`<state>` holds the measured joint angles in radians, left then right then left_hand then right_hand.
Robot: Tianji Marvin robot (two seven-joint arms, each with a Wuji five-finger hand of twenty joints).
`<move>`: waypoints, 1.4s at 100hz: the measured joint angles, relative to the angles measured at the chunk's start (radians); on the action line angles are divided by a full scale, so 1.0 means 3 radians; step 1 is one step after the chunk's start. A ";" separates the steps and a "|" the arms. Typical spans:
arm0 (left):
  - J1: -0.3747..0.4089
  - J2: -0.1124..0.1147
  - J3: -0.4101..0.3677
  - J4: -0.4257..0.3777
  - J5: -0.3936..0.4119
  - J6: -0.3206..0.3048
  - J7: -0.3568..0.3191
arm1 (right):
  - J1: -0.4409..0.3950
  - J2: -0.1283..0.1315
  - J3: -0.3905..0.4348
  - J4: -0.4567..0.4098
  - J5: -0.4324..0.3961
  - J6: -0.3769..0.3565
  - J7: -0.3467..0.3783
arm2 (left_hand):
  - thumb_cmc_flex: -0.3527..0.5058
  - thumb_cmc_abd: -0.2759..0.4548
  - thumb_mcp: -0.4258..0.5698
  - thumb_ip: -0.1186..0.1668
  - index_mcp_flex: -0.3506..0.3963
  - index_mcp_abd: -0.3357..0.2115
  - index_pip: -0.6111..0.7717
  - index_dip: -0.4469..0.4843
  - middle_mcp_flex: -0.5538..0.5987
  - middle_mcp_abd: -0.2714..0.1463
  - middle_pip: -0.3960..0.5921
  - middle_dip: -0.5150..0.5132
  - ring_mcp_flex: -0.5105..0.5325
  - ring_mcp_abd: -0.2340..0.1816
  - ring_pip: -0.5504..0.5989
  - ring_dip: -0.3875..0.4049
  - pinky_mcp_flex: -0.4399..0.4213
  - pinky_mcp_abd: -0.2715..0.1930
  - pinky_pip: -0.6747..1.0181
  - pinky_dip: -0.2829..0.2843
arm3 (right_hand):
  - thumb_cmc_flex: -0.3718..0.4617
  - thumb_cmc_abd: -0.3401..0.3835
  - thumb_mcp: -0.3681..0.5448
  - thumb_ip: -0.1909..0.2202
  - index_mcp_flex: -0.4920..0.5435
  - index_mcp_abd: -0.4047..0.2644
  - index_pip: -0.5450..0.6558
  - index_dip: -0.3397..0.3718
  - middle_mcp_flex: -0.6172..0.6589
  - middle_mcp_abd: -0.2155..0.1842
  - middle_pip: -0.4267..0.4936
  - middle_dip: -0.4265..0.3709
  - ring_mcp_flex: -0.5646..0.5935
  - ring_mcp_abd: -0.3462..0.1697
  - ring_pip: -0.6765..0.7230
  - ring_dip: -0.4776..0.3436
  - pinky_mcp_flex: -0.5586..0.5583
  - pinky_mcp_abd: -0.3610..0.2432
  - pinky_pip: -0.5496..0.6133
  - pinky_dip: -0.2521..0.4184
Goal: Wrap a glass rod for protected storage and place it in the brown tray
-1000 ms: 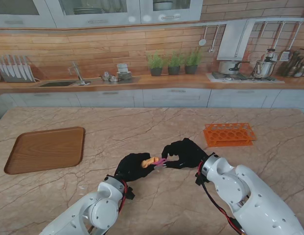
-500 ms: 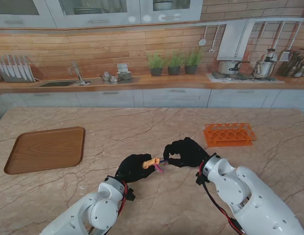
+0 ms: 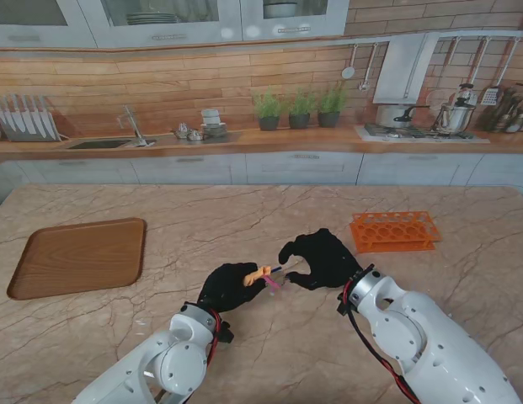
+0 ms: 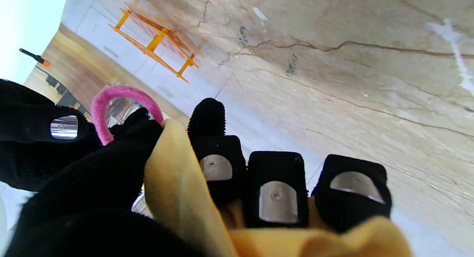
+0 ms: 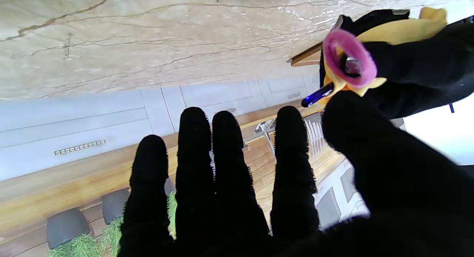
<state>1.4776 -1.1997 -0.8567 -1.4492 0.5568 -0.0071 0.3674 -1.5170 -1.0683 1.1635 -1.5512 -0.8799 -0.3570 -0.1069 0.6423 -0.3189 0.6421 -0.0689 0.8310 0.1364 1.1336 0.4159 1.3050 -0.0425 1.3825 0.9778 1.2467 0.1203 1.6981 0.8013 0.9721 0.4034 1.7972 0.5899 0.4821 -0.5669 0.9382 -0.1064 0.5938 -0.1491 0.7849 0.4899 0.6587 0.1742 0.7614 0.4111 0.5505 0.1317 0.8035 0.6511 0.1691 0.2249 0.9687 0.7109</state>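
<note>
Over by the left edge of the desk (image 3: 244, 210) sits the brown tray (image 3: 78, 257), bare, well apart from the action. Moving right, near the front edge in the middle, the left hand (image 3: 230, 286) has its fingers (image 4: 276, 192) curled tight around a yellow cloth (image 4: 177, 190) rolled about the glass rod (image 5: 317, 95). That's the task's thing, held up off the desk, only its dark blue tip poking out of the roll toward the other hand. A pink hair band (image 5: 348, 59) is looped at that exposed end of the bundle; whether it is seated around the cloth or just hooked on the edge, I can't tell.

Next, the right hand (image 3: 322, 259), just beside the bundle: fingers (image 5: 222, 168) half curled in a C shape, thumb up near the band, gripping nothing that I can see. Farther right, toward the right edge, the orange rack (image 3: 394, 231) stands out of the way.

The risk, as I judge it: the band sits right at the lip of the wrap, so a clumsy push could flick it off the end, or drag the cloth back and bare more glass. If the left grip slackens during that push, the roll could loosen and the rod slide out onto the hard desk.
</note>
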 measured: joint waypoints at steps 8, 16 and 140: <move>-0.0001 -0.0005 0.0000 0.0005 0.0001 0.0005 0.0009 | -0.0019 -0.0004 0.0003 0.0000 -0.0017 0.0016 -0.0038 | 0.0023 0.0029 -0.0073 0.0000 0.0035 -0.0001 0.0000 0.0031 0.0002 -0.0001 0.0008 -0.0001 0.0000 0.0000 0.0018 -0.0001 0.0006 0.0000 0.0004 -0.0007 | 0.0060 0.0000 -0.0002 -0.0006 0.0000 -0.0006 0.0122 -0.0086 0.0000 0.0000 0.0057 0.0000 0.0000 0.0000 0.0042 0.0000 0.0009 0.0000 0.0031 0.0000; -0.0001 -0.0006 0.0001 0.0008 0.0011 0.0005 0.0018 | -0.0025 -0.0007 -0.0016 0.0006 -0.0078 0.0088 -0.0157 | 0.0024 0.0030 -0.0086 0.0000 0.0061 -0.0001 0.0000 0.0037 0.0018 -0.0002 0.0030 -0.0002 0.0001 -0.0001 0.0023 -0.0002 0.0006 0.0000 0.0005 -0.0029 | 0.0201 0.0000 -0.0030 -0.0012 0.0000 -0.0043 0.0256 -0.0194 0.0001 -0.0001 0.0090 0.0000 0.0001 0.0000 0.0084 0.0000 0.0028 0.0000 0.0075 0.0000; 0.0009 -0.0033 -0.0003 -0.0013 -0.0072 0.0146 0.0030 | 0.0491 0.0058 -0.0639 0.0561 -0.0899 -0.0173 -0.1114 | 0.0115 0.0178 -0.0353 0.0000 0.0098 -0.0002 -0.0002 0.0197 0.0032 -0.0002 0.0036 -0.0035 0.0003 -0.0001 0.0025 -0.0036 0.0020 -0.0001 0.0008 -0.0032 | -0.0019 -0.0527 -0.0100 -0.0080 0.0106 -0.0751 0.1038 -0.0095 -0.0742 -0.0079 0.0368 0.0000 -0.0003 -0.0231 0.0332 -0.0023 -0.0010 -0.0090 0.0279 -0.0118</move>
<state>1.4801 -1.2096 -0.8576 -1.4530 0.5351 0.0367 0.3764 -1.3698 -1.0510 0.9719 -1.3830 -1.1495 -0.4091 -0.4411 0.6769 -0.2655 0.5361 -0.0689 0.8604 0.1358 1.1330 0.4749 1.3147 -0.0432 1.3935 0.9672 1.2476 0.1200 1.7057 0.7904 0.9782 0.4031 1.7995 0.5803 0.4763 -0.7249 0.9081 -0.1305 0.6257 -0.3744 1.0962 0.4613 0.4361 0.1505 0.8719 0.4110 0.5496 0.0624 0.9030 0.6441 0.1661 0.1978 1.0525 0.6754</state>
